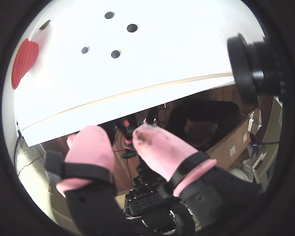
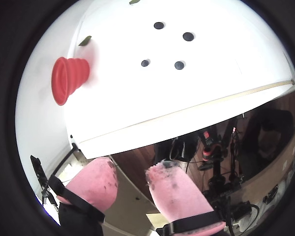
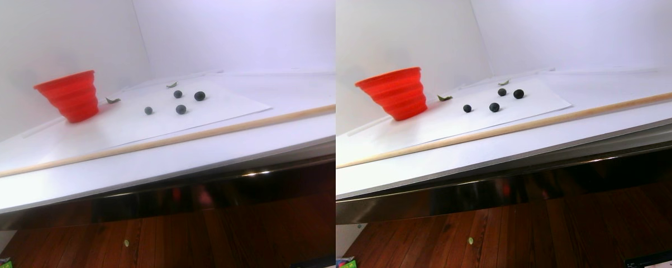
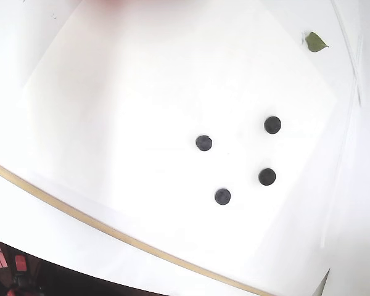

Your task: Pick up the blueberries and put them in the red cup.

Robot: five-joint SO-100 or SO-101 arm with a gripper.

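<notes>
Several small dark blueberries (image 3: 181, 109) lie loose on a white sheet (image 4: 111, 111), apart from one another; they also show in both wrist views, one blueberry (image 1: 116, 54) nearest in one and another blueberry (image 2: 179, 65) in the other, and as a spread cluster in the fixed view. The red cup (image 3: 70, 95) stands upright to their left, also seen as the red cup (image 2: 69, 78) and the red cup (image 1: 23, 61). My gripper (image 1: 114, 130), with pink padded fingers, is open and empty, held off the table's front edge, far from the berries; the gripper (image 2: 132, 164) shows the same.
A thin wooden strip (image 3: 201, 134) runs along the table in front of the sheet. Small green leaves (image 3: 112, 100) lie near the cup, and one leaf (image 4: 314, 42) at the far corner. A black camera lens (image 1: 253, 66) juts in at the right. Below the edge is wooden floor (image 3: 201, 234).
</notes>
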